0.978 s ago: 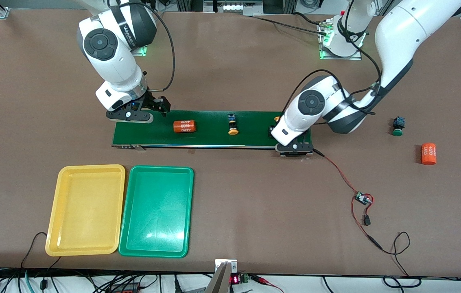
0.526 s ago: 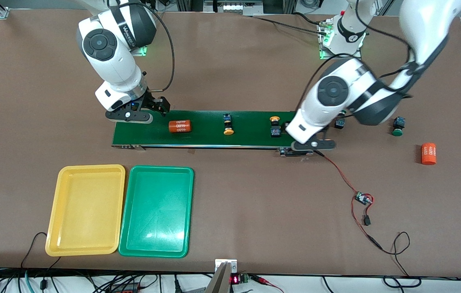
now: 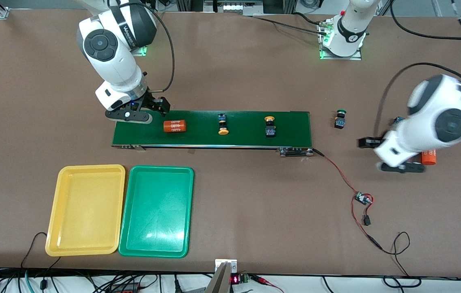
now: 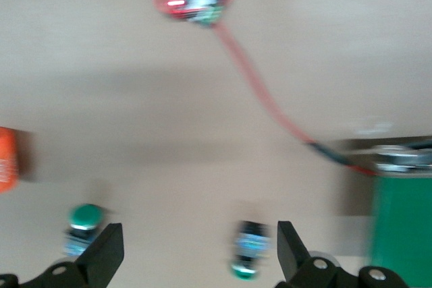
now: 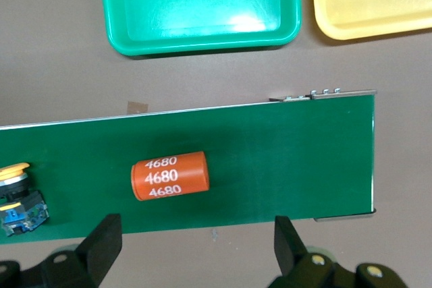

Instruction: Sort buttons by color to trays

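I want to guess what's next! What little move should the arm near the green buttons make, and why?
Probably slide the left gripper sideways past the green buttons until the nearby orange battery sits midway between its open fingers, then lower. That battery lies on bare table, not yet centred. The right gripper waits over the belt.
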You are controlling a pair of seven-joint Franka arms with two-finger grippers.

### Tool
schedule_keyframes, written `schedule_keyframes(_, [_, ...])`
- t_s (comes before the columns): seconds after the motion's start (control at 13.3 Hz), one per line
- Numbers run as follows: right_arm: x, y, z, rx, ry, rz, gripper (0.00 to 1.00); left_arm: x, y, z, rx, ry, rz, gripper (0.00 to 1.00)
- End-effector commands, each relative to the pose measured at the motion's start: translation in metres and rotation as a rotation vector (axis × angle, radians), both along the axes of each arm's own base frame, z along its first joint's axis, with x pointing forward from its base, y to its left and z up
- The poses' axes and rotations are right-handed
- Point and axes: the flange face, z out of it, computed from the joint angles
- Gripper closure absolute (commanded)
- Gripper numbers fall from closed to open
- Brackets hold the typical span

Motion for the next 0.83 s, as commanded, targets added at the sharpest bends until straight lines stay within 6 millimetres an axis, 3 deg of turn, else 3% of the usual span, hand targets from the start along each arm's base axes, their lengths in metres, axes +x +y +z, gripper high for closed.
schedule_keyframes(0.0, [-0.005,0.027,-0.011,0.0,0.001,-0.037,0.0,0.005,0.072,-0.031,0.032,0.015,0.005,0.0])
schedule_keyframes(0.23, [-0.013,0.063,-0.033,0.024,-0.034,-0.097,0.0,-0.002,0.142,-0.059,0.078,0.055,-0.06,0.0])
schedule_keyframes(0.45, [-0.017,0.093,-0.056,0.023,-0.04,-0.007,0.0,-0.009,0.207,-0.097,0.06,0.01,-0.147,0.0])
schedule_keyframes(0.53, [-0.019,0.107,-0.061,0.023,-0.036,0.042,0.0,-0.011,0.219,-0.11,0.043,-0.009,-0.172,0.0])
schedule_keyframes(0.75, [-0.02,0.118,-0.076,0.015,-0.023,0.07,0.0,-0.025,0.249,-0.149,-0.012,-0.023,-0.197,0.0])
